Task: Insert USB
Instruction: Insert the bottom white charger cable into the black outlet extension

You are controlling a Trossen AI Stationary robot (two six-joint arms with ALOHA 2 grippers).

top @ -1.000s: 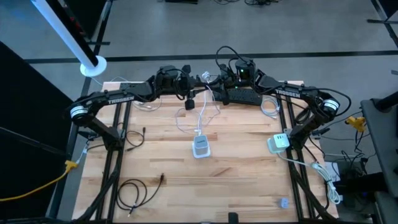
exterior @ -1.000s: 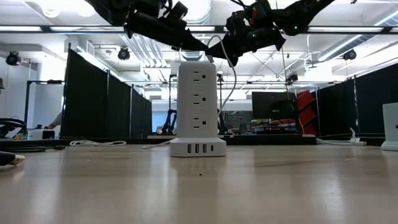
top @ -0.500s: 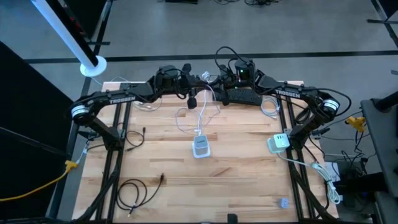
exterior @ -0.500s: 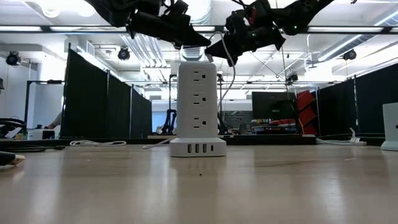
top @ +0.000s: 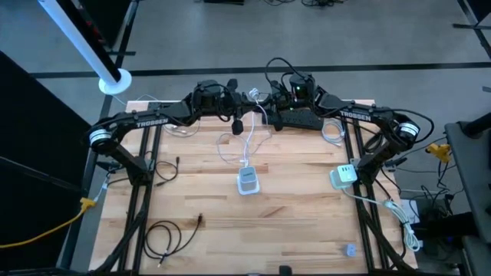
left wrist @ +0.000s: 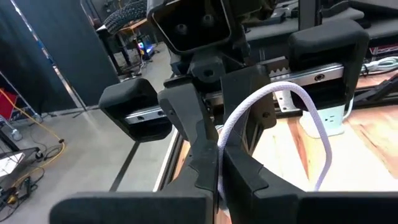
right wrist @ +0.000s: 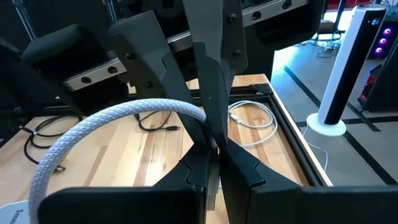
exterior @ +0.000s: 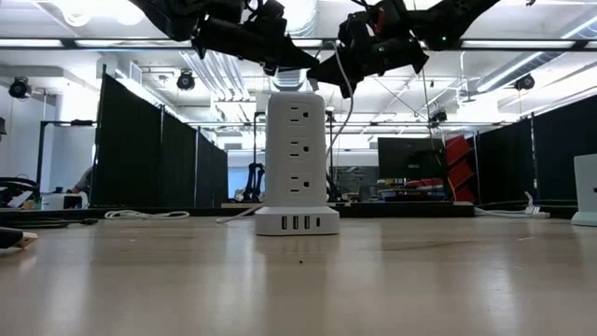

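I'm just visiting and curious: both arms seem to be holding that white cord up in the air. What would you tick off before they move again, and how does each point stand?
1. Left gripper shut on the white cord: ok.
2. Right gripper shut on the same cord: ok, the cord loops out from between its fingers.
3. Both grippers held above the table's far side, well above the wood: ok.
4. Power tower upright mid-table, its row of USB ports facing the low camera: ok.
5. USB plug visible and lined up with a port: cannot tell; no view shows the plug tip.
6. Cord hanging free, not snagged: cannot tell; it runs down toward the tower.
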